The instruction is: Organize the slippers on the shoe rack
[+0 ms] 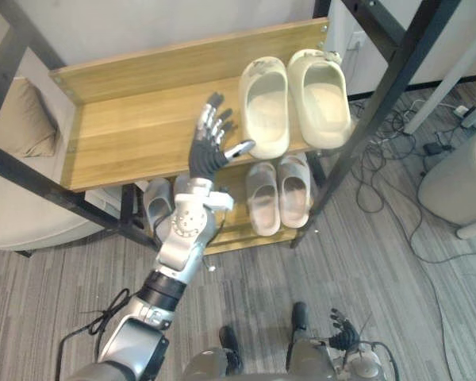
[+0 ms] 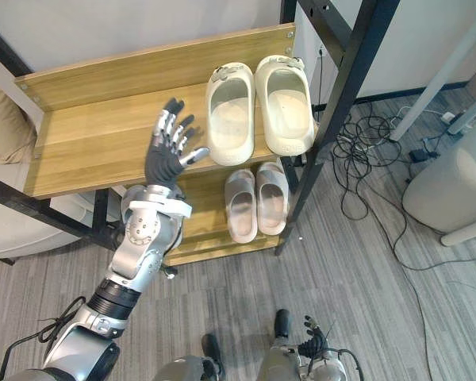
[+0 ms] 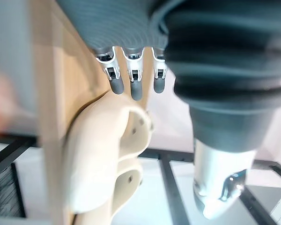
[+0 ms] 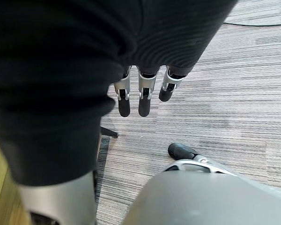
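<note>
At the far left, a beige cushion (image 1: 20, 119) is lying beside the shoe rack (image 1: 135, 127), a wooden rack in a black frame that is standing on the striped grey carpet (image 1: 365, 262). The left half of its top shelf (image 2: 87, 147) is lying bare.

The left hand (image 1: 209, 152) is reaching up over the middle of that shelf. Its fingers (image 1: 212, 119) are spreading out straight and holding nothing. Its thumb (image 1: 239, 148) is pointing toward the nearer of the two cream slippers (image 1: 266, 107), with its tip just beside that slipper's rim; whether it is touching cannot be told. In the left wrist view the fingertips are hanging just clear of the cream slipper's side.

The second cream slipper (image 1: 321, 95) is lying side by side with the first, and the two are touching at the right end of the top shelf, with their toes toward the back board.

On the lower shelf (image 1: 230, 234), a grey slipper (image 1: 155, 203) is showing partly behind the left forearm. To its right a pale grey pair (image 1: 278, 194) is sitting directly below the cream ones.

Further right, black cables (image 1: 385, 147) are trailing over the carpet toward a rounded pale object (image 1: 456, 182).

The right hand (image 4: 144, 96) is hanging low above the carpet with its fingers straight and apart, gripping nothing.
</note>
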Controlling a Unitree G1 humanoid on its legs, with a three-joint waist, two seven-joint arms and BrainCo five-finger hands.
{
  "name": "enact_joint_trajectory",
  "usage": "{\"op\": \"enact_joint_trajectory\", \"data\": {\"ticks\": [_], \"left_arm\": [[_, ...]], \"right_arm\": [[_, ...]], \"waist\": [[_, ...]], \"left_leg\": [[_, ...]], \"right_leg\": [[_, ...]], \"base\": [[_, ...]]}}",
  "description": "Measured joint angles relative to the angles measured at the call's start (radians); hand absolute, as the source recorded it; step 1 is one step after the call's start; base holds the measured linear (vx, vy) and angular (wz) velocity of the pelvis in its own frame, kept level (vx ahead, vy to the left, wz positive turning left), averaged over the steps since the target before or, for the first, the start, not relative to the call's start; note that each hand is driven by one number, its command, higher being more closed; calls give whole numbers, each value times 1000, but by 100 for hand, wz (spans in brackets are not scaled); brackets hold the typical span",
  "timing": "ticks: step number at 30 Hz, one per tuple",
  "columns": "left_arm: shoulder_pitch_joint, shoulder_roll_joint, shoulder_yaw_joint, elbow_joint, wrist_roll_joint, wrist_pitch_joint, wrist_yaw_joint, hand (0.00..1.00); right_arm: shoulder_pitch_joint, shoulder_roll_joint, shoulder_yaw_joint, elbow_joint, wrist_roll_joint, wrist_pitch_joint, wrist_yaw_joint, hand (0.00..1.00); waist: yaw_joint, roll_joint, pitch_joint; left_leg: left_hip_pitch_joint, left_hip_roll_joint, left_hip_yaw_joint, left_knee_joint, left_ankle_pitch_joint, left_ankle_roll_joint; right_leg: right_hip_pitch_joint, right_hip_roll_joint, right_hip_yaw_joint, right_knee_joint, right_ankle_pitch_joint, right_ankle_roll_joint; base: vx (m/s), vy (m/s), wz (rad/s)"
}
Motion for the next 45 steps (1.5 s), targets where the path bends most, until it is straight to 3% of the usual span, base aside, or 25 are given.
{"op": "enact_joint_trajectory", "data": {"ticks": [11,19,29,34,36,37,39,41,45], "left_arm": [[-8,-19,-47,33,-19,0,-2,0],[-59,-20,-54,64,-27,8,8,0],[-48,75,7,66,-17,23,-29,0],[72,156,70,-56,-48,23,-84,0],[136,178,78,-131,-75,19,-105,0],[189,194,78,-184,-92,13,-125,0],[253,193,78,-232,-123,12,-154,0],[299,192,75,-260,-137,12,-175,0],[465,191,76,-318,-177,10,-241,0]], "right_arm": [[-1,3,17,-2,-2,3,-9,0],[0,7,35,-5,-36,5,-10,0],[0,10,33,-7,-35,5,-6,0],[-1,9,34,-4,-36,10,7,0],[-4,9,36,-3,-36,14,13,0],[-12,9,39,1,-36,14,15,0],[-27,10,46,11,-36,14,21,0],[-42,13,51,32,-36,16,23,0],[-61,21,76,43,-37,16,25,0]], "waist": [[-4,-23,-27],[-4,-53,-27],[-6,-54,-29],[-3,-52,-30],[7,-52,-33],[31,-52,-39],[48,-49,-44],[49,-49,-47],[82,-56,-61]], "left_leg": [[41,-2,13,-58,18,-7],[23,-10,29,-54,21,-1],[26,-12,27,-49,22,-1],[29,-13,-12,-49,24,0],[30,-13,-32,-49,26,0],[29,-14,-35,-49,26,1],[30,-17,-51,-49,28,3],[37,-17,-66,-49,30,3],[58,-18,-87,-67,43,1]], "right_leg": [[20,9,0,-27,11,-5],[-6,-7,27,-27,28,19],[-1,-4,18,-27,26,10],[23,-3,-24,-27,21,7],[37,-4,-43,-28,16,4],[39,-4,-48,-28,16,4],[51,-6,-67,-28,13,3],[67,-7,-82,-28,10,0],[93,-7,-98,-28,-3,6]], "base": [[0,-15,-3],[-36,-4,-4],[-10,-9,0],[2,-20,18],[24,-18,31],[20,-8,19],[7,-8,18],[7,-19,28],[-11,-27,18]]}}
